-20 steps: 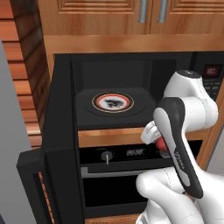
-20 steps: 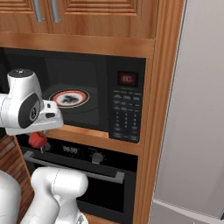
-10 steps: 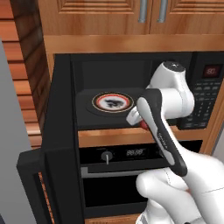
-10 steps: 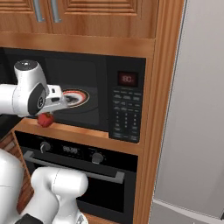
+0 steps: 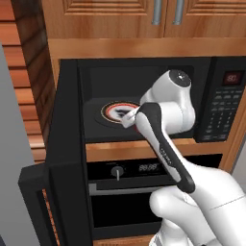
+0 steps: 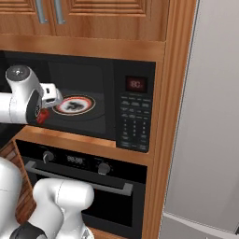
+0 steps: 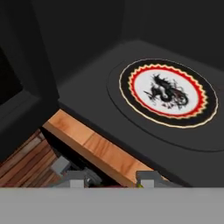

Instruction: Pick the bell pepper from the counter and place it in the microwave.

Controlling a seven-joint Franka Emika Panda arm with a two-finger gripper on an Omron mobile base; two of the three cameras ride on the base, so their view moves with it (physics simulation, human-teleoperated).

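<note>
The microwave stands open, its thick black door swung out to the left. Inside lies the round white-red-black turntable plate, also seen from the right and from the hand. My gripper hovers at the front lip of the cavity, just right of the plate, shut on the small red bell pepper. From the left, only a sliver of the bell pepper shows behind the hand. The fingertips rise over the wooden shelf edge. The counter is out of view.
A black oven with a knob and handle sits under the microwave. Wooden cabinet doors close in above. The microwave's keypad panel stands right of the cavity. A grey fridge side fills the far right.
The arm has risen and swung left, carrying the bell pepper from below the microwave's shelf up to the cavity's front edge near the plate.
</note>
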